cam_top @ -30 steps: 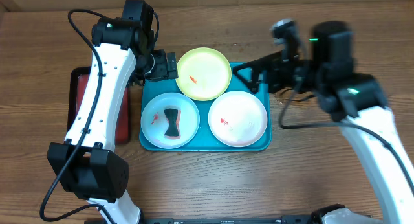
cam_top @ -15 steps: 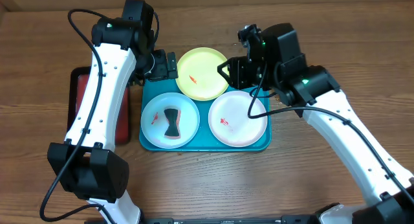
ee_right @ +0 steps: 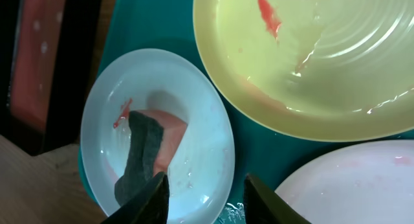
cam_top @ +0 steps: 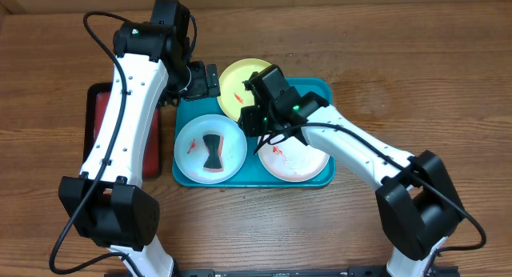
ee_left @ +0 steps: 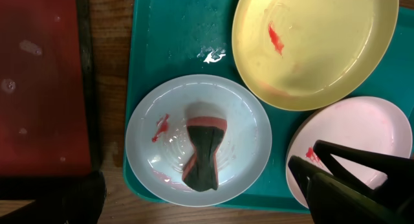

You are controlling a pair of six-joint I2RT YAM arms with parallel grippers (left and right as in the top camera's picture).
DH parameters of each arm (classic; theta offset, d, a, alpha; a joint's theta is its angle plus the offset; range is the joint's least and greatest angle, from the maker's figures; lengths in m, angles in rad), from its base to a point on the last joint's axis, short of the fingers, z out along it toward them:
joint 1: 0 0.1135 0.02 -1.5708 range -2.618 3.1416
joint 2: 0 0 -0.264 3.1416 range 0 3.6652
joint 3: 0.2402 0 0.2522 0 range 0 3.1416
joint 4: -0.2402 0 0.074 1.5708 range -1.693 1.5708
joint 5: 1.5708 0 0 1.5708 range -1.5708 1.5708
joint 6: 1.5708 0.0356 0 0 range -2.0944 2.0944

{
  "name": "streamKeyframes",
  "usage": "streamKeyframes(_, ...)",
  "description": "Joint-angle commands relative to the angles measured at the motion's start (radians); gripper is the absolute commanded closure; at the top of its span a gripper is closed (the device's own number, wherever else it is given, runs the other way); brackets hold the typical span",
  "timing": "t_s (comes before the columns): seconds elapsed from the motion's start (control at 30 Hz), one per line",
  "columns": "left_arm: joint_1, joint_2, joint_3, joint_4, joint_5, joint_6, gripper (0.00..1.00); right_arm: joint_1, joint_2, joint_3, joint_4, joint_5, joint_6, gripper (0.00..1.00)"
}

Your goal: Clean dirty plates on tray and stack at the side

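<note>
The turquoise tray (cam_top: 320,91) holds three plates. The lime-green plate (cam_top: 237,89) lies at the back with a red smear. Front left is the pale blue plate (cam_top: 192,153), with a red smear and a dark sponge with a red band (cam_top: 212,151) lying on it. Front right is the white plate (cam_top: 304,158), also smeared. My right gripper (cam_top: 253,121) hovers open over the gap between the plates, its fingers (ee_right: 154,199) astride the blue plate's (ee_right: 194,120) right rim, holding nothing. My left gripper (cam_top: 206,80) hangs wide open at the tray's back left corner.
A dark red tray with a black rim (cam_top: 100,125) lies left of the turquoise tray, under my left arm. Bare wooden table (cam_top: 384,53) surrounds both trays. The right arm stretches across the white plate from the front right.
My right arm has swung left from beyond the tray's right edge to over its middle, and its jaws have narrowed. The left arm and the plates have not moved.
</note>
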Motion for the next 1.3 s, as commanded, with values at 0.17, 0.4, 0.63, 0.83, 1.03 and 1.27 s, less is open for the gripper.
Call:
streamKeyframes(0.17, -0.007, 0.002, 0.006, 0.014, 0.005, -0.017, 0.00, 0.013, 0.026, 0.014, 0.018, 0.058, 0.083, 0.66)
streamKeyframes(0.4, -0.007, 0.002, 0.006, 0.014, 0.005, -0.017, 0.00, 0.029, 0.084, 0.014, 0.027, 0.057, 0.086, 0.66)
streamKeyframes(0.63, -0.007, 0.002, 0.006, 0.013, 0.005, -0.017, 0.00, 0.031, 0.114, 0.014, 0.026, 0.041, 0.102, 0.66)
streamKeyframes(0.83, -0.007, 0.002, 0.006, 0.013, 0.005, -0.017, 0.00, 0.038, 0.154, 0.014, 0.016, 0.022, 0.102, 0.68)
streamKeyframes(1.03, -0.007, 0.002, 0.006, 0.009, 0.005, -0.017, 0.00, 0.043, 0.174, 0.014, 0.016, 0.011, 0.101, 0.68)
streamKeyframes(1.27, -0.007, 0.004, -0.024, -0.006, 0.006, -0.004, 0.02, 0.045, 0.174, 0.014, 0.016, 0.011, 0.102, 0.85)
